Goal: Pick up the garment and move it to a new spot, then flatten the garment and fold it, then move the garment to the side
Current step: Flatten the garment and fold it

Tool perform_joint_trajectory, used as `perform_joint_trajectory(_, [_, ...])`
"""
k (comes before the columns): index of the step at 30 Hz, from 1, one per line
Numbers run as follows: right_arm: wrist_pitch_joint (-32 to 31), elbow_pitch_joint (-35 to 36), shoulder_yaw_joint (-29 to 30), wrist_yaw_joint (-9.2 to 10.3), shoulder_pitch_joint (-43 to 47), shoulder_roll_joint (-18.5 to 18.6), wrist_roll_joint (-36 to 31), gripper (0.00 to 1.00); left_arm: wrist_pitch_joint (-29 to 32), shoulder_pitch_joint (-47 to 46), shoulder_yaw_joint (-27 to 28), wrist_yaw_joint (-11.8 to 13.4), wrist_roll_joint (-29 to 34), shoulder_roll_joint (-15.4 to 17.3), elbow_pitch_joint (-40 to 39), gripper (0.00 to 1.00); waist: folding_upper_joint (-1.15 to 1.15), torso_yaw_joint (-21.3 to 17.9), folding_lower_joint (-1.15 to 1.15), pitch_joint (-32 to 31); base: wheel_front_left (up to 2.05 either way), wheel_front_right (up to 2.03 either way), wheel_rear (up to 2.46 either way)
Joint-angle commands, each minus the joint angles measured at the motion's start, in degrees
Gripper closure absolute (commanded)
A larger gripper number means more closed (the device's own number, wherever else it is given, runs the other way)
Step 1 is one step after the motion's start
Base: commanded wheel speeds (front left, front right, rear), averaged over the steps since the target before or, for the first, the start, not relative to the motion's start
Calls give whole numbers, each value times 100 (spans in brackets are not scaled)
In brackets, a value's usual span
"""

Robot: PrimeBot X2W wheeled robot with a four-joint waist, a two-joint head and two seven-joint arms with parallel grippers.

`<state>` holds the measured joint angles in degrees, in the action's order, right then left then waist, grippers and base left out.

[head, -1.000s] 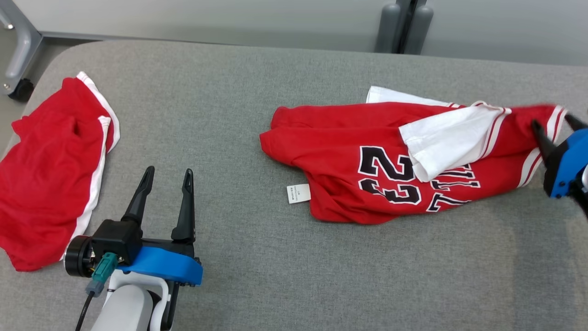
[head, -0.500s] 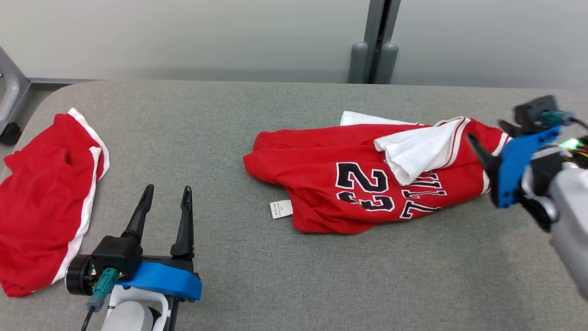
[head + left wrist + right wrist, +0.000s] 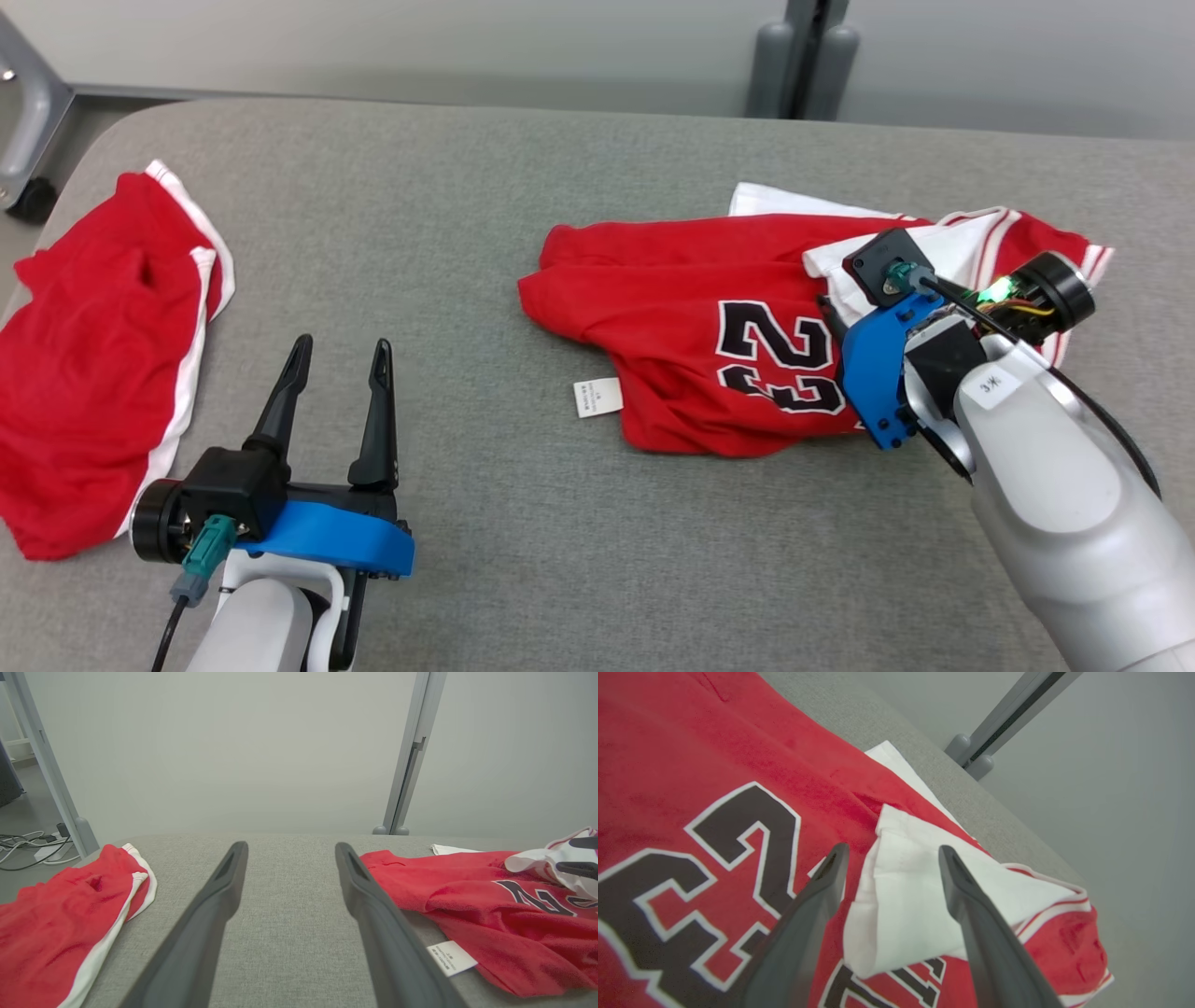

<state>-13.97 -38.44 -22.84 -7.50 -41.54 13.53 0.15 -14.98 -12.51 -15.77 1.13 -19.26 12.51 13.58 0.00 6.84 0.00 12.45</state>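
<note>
Grey fabric-topped counter [image 3: 523, 168], pale wall behind with a grey post [image 3: 803, 56]. Garment [image 3: 653, 299], a red jersey with a dark, white-edged 23, lies crumpled on the counter's right half. A white flap [image 3: 915, 891] is folded over its upper right, and a white label [image 3: 597, 396] sticks out at its near left edge. Red shorts [image 3: 93, 355] with white trim lie at the far left, well apart from the garment. Left tool [image 3: 342, 343] released, fingers spread, holding nothing, over bare counter between shorts and garment. Right tool [image 3: 892, 848] also released, fingers spread wide, angled down over the white flap just beside the number. Cannot tell if its tips touch the cloth.
</note>
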Motion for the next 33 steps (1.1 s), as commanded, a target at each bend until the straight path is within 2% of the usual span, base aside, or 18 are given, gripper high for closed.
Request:
perform_joint_trajectory(1, [-132, -61, 80, 1, -95, -13, -271, 0, -18, -110, -8, -6, -33, 5, 4, 0, 0, 120, 0, 118, 0, 0, 0])
perform_joint_trajectory(5, [-415, -215, 295, 1, -176, -84, -874, 0, -22, -181, -36, -38, -20, -45, 42, 0, 0, 281, 0, 224, 0, 0, 0])
perform_joint_trajectory(11, [-547, -418, 589, 1, -242, -43, -1406, 0, -26, -239, -34, -60, 7, -118, 99, 0, 0, 439, 0, 304, 0, 0, 0])
perform_joint_trajectory(12, [-554, -444, 652, 1, -259, -32, -1478, 13, -27, -247, -30, -58, 14, -124, 99, 0, 0, 450, 0, 310, 0, 0, 0])
perform_joint_trajectory(13, [-553, -464, 713, 1, -265, -37, -1517, 92, -27, -252, -19, -59, 17, -132, 97, 0, 0, 458, 0, 314, 0, 0, 0])
perform_joint_trajectory(14, [-546, -486, 772, 1, -266, -47, -1545, 100, -27, -255, -8, -60, 18, -138, 92, 0, 0, 463, 0, 318, 0, 0, 0])
perform_joint_trajectory(19, [-382, -409, 1077, 1, -179, -178, -1499, 100, -28, -198, 76, -71, 52, -159, 83, 0, 0, 381, 0, 288, 0, 0, 0])
perform_joint_trajectory(25, [451, -8, 1740, 1, 183, -311, -861, 100, -28, -98, 134, -100, 94, -142, 102, 0, 0, 163, 0, 114, 0, 0, 0])
perform_joint_trajectory(28, [755, 631, 2086, 1, 680, -476, -552, 100, -28, -18, 154, -103, 114, -111, 117, 0, 0, -13, 0, -34, 0, 0, 0])
perform_joint_trajectory(33, [666, 2194, 2667, 1, 1945, -743, -215, 100, -27, 115, 223, -56, 95, -54, 91, 0, 0, -330, 0, -202, 0, 0, 0])
